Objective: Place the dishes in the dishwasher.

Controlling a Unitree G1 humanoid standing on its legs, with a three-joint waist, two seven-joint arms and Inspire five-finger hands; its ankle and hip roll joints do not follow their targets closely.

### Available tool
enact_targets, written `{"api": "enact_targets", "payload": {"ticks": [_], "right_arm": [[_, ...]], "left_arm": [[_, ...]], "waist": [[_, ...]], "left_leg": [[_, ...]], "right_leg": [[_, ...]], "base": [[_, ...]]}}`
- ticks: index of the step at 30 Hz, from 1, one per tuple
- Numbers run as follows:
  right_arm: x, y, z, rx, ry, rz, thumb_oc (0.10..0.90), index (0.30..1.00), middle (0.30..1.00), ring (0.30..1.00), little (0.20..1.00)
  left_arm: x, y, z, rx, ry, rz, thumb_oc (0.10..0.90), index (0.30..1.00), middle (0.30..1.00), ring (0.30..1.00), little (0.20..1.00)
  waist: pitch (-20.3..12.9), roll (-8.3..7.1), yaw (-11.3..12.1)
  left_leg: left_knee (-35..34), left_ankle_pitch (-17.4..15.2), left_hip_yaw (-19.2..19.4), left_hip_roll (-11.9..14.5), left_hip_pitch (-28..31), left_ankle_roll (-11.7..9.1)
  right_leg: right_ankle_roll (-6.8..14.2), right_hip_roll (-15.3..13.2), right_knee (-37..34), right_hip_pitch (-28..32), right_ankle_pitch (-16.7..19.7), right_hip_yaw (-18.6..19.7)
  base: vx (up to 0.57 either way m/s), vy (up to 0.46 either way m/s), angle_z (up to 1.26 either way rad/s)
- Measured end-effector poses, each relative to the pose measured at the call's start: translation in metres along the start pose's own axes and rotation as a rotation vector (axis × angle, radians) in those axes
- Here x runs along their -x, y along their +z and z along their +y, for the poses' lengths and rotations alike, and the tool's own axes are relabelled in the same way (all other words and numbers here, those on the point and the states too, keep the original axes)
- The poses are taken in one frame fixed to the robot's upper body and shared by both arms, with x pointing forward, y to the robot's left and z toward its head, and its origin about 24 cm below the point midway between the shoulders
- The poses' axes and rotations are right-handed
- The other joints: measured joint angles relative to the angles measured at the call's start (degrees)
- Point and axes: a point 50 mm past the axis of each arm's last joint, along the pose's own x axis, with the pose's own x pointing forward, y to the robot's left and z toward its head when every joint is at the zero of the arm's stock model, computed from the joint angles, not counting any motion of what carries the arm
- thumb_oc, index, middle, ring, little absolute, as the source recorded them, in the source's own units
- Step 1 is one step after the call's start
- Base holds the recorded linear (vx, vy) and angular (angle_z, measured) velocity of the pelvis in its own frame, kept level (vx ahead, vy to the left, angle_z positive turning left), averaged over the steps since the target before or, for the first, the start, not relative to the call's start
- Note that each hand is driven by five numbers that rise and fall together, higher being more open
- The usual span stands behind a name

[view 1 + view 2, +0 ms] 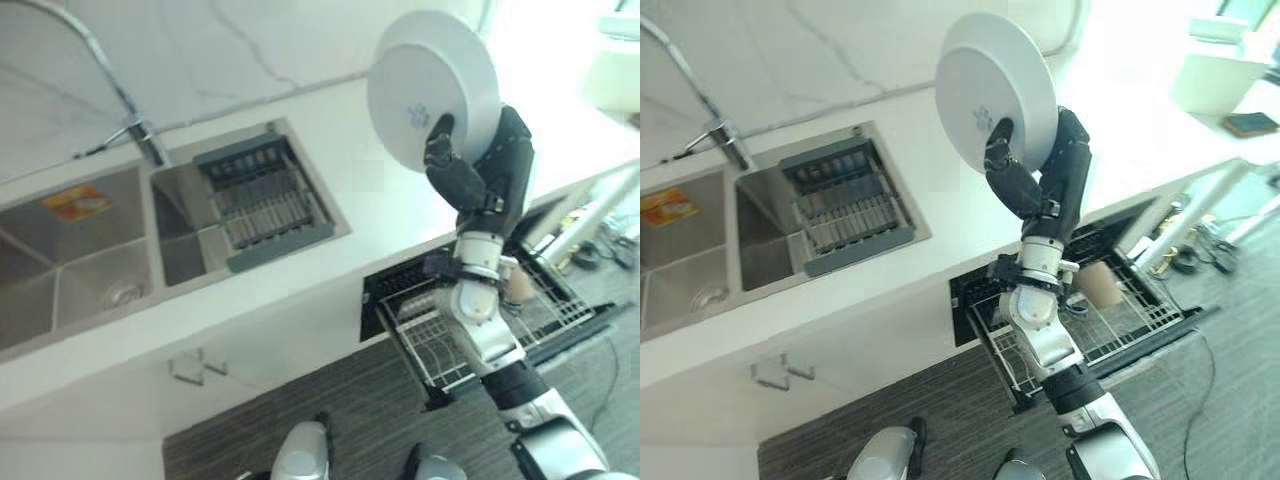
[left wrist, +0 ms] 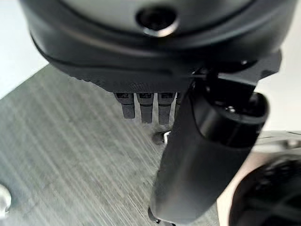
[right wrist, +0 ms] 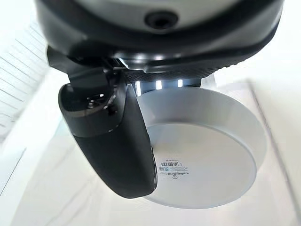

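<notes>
High above the white worktop, right hand pinching a round white ceramic plate, thumb across its underside, rim upright. Below, open dishwasher's wire rack pulled out. Left hand over grey floor, fingers straight, holding nothing.

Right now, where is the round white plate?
The round white plate is pinched in the right hand, raised over the white countertop, above the open dishwasher rack.
</notes>
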Motion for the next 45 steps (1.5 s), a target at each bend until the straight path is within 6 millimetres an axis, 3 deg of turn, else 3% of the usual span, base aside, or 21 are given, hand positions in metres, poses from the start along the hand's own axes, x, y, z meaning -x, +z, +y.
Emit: {"api": "enact_targets", "payload": {"ticks": [2, 4, 8, 12, 17, 23, 30, 32, 36, 45], "right_arm": [[0.011, -0.007, -0.02, 0.05, -0.028, 0.04, 0.4, 0.3, 0.3, 0.3, 0.3], [0.019, -0.011, -0.039, 0.106, -0.049, 0.068, 0.4, 0.3, 0.3, 0.3, 0.3], [0.034, -0.014, -0.079, 0.193, -0.128, 0.128, 0.4, 0.3, 0.3, 0.3, 0.3], [0.04, -0.015, -0.1, 0.16, -0.178, 0.178, 0.4, 0.3, 0.3, 0.3, 0.3], [0.034, -0.018, -0.097, 0.131, -0.162, 0.177, 0.4, 0.3, 0.3, 0.3, 0.3], [0.035, -0.05, -0.101, 0.212, -0.098, 0.305, 0.4, 0.3, 0.3, 0.3, 0.3], [0.01, -0.047, -0.087, 0.218, -0.047, 0.266, 0.4, 0.3, 0.3, 0.3, 0.3], [0.008, -0.046, -0.085, 0.248, -0.024, 0.255, 0.4, 0.3, 0.3, 0.3, 0.3], [-0.006, -0.042, -0.081, 0.305, 0.014, 0.243, 0.4, 0.3, 0.3, 0.3, 0.3], [-0.03, -0.037, -0.093, 0.516, 0.052, 0.28, 0.4, 0.3, 0.3, 0.3, 0.3]], "left_arm": [[0.0, -0.004, 0.001, -0.014, 0.005, 0.017, 0.8, 0.9, 0.9, 0.9, 0.9], [0.001, -0.006, 0.004, -0.018, 0.017, 0.038, 0.8, 0.9, 0.9, 0.9, 0.9], [0.001, -0.013, 0.004, -0.021, 0.028, 0.072, 0.8, 0.9, 0.9, 0.9, 0.9], [0.001, -0.005, 0.007, -0.061, 0.031, 0.056, 0.8, 0.9, 0.9, 0.9, 0.9], [-0.002, 0.025, 0.009, -0.011, 0.025, -0.007, 0.8, 0.9, 0.9, 0.9, 0.9], [-0.002, 0.032, 0.009, -0.015, 0.031, -0.031, 0.8, 0.9, 0.9, 0.9, 0.9], [-0.002, 0.054, 0.009, -0.046, 0.028, -0.087, 0.8, 0.9, 0.9, 0.9, 0.9], [-0.002, 0.057, 0.009, -0.047, 0.029, -0.092, 0.8, 0.9, 0.9, 0.9, 0.9], [-0.002, 0.061, 0.01, -0.051, 0.019, -0.089, 0.8, 0.9, 0.9, 0.9, 0.9], [0.0, 0.068, 0.017, -0.07, 0.026, -0.105, 0.8, 0.9, 0.9, 0.9, 0.9]], "waist": [[-1.0, -0.96, -0.6], [-1.3, -1.67, -2.6], [-1.2, -1.94, -5.2], [0.0, -2.21, -6.2], [6.8, -0.53, -6.3], [7.5, -0.03, -5.5], [10.3, 1.28, -3.2], [10.3, 1.16, -1.8], [10.5, 1.02, -1.2], [11.6, -0.8, 0.1]], "left_leg": [[-1.2, 0.4, 1.5, 1.1, 0.5, -0.8], [-1.9, 0.9, 3.0, 2.2, 0.7, -1.5], [-3.4, 1.2, 3.6, 3.2, 2.1, -2.1], [-4.0, 2.3, 3.8, 3.6, -1.3, -2.7], [-4.9, 3.9, 2.8, 2.7, -4.4, -2.1], [-6.2, 4.7, 1.7, 1.6, -4.4, -1.6], [-6.2, 5.1, 0.0, -0.2, -5.1, -0.8], [-6.2, 5.0, -0.3, -0.4, -5.3, -0.7], [-6.2, 4.8, -1.1, -1.3, -5.6, -0.3], [-6.0, 4.7, -1.5, -1.7, -6.0, 0.1]], "right_leg": [[-0.5, 1.1, 0.5, -1.6, -0.4, 1.6], [-1.0, 2.0, 1.0, -3.1, -0.2, 2.8], [-1.4, 3.8, 0.9, -4.2, 0.6, 5.1], [-2.2, 5.1, 0.7, -9.0, 2.5, 6.9], [-2.7, 5.0, -0.1, -11.9, 4.8, 7.5], [-2.3, 3.9, -1.5, -11.4, 5.6, 7.0], [-1.6, 2.3, -3.3, -9.9, 6.9, 5.3], [-1.5, 2.0, -3.6, -9.6, 6.9, 4.7], [-1.0, 1.2, -3.6, -9.2, 6.6, 4.1], [-0.6, 1.0, -4.2, -8.9, 7.0, 3.6]], "base": [[-0.04, -0.159, -0.53], [-0.02, -0.144, -0.47], [-0.08, -0.14, -0.39], [-0.26, -0.088, -0.27], [-0.09, -0.015, -0.06], [-0.04, 0.016, 0.07], [-0.02, 0.002, 0.15], [-0.01, 0.015, 0.15], [0.01, 0.036, 0.14], [0.0, -0.022, 0.03]]}}
